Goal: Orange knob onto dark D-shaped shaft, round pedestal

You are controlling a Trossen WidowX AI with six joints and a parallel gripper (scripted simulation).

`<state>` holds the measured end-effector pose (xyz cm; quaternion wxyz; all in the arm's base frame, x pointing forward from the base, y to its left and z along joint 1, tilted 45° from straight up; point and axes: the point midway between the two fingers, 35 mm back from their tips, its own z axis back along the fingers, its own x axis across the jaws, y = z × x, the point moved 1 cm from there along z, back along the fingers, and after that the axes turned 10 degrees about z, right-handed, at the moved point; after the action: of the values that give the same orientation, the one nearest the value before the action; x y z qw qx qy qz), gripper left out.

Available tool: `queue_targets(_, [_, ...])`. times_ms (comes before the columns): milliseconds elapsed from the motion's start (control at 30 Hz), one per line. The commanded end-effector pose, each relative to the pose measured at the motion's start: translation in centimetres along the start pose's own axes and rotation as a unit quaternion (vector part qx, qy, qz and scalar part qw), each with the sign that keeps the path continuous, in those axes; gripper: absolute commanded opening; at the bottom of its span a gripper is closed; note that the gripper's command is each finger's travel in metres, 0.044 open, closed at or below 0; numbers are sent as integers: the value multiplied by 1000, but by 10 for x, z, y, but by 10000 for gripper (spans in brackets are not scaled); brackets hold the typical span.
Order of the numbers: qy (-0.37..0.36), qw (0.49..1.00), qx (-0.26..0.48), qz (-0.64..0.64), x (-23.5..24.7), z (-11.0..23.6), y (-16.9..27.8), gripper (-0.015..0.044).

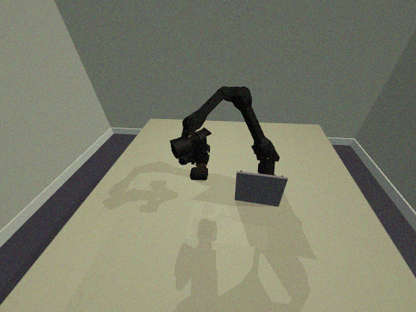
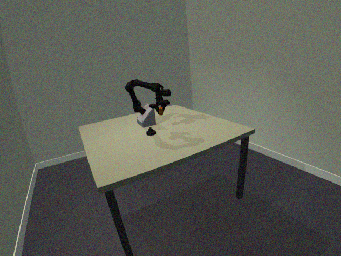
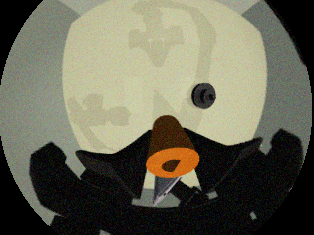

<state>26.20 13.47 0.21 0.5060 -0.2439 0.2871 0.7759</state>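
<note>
My gripper [image 1: 200, 165] [image 2: 161, 108] [image 3: 167, 132] is shut on the orange knob [image 2: 161, 111] [image 3: 168, 156] and holds it clear above the beige table [image 1: 312, 256] [image 2: 119, 159]. In the wrist view the knob's orange end faces the camera and shows a dark hole with one flat side. In the top view the fingers hide almost all of the knob. The dark round pedestal [image 2: 150, 131] [image 3: 203, 95] with its short shaft stands on the table, below the knob and a little to one side of it. The shaft's flat side does not show.
A grey wedge-shaped block [image 1: 260, 188] [image 2: 146, 118] stands on the table just in front of the arm's base, close to the pedestal. Arm shadows lie across the table top. The table's edges are well away from the gripper.
</note>
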Motion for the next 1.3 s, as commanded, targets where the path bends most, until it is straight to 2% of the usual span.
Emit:
queue_targets(0, [-4,1000,-1,-3,-10,-3,-2,0])
queue_targets(1267, [2,1000,-4,0,-121,-40,-13,0])
